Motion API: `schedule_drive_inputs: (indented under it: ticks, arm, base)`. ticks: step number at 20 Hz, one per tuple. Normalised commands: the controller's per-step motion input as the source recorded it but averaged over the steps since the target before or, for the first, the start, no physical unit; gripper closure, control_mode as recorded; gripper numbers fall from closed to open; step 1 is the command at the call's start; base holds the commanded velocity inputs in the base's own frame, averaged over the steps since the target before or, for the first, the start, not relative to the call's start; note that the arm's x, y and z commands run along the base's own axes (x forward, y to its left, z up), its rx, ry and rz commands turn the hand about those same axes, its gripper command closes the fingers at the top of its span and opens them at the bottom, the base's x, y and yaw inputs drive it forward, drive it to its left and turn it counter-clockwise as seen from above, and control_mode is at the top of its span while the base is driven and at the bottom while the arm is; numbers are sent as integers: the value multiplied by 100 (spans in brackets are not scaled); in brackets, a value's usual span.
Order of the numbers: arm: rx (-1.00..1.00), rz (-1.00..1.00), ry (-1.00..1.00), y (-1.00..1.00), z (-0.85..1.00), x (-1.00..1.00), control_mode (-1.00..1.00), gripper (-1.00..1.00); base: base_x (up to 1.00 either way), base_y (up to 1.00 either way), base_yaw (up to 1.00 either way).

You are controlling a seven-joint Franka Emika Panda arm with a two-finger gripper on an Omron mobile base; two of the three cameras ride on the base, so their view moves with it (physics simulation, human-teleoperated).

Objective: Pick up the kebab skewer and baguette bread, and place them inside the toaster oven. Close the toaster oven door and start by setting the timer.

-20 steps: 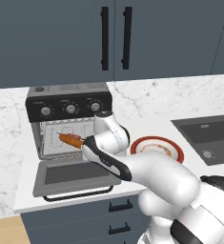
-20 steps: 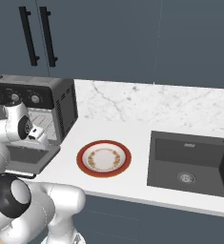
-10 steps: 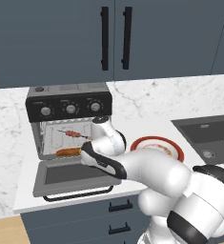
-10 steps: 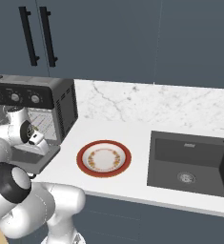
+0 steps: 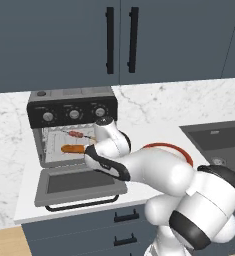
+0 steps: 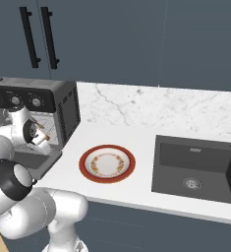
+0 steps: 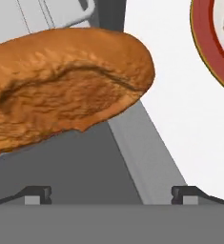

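Marble counter (image 6: 136, 140) carries the toaster oven (image 5: 71, 117), where the kebab skewer (image 5: 75, 134) and baguette bread (image 5: 71, 148) lie inside. Your gripper (image 7: 111, 193) stands wide, holding nothing. Loading looks done; next, back out and lift the toaster oven door (image 5: 79, 184) shut.

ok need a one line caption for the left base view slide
Baguette bread and kebab skewer lie inside the toaster oven, its door down, the arm's open tool at the mouth.

Both base views look down over the counter (image 6: 77, 142), sharing the toaster oven (image 5: 71, 125); hand view sits close
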Motion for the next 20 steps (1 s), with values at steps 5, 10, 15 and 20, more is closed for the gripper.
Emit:
schedule_drive_inputs:
  ticks: [5,10,15,20]
  arm:
    - [0,-21,-24,0,77,32,-100,-100]
    - [0,-18,-30,0,59,40,-100,-100]
    - [0,-16,-42,0,30,27,-100,-100]
    - [0,-10,-42,4,39,-25,-100,-100]
  base:
    - [0,0,0]
    - [0,0,0]
    - [0,0,0]
    - [0,0,0]
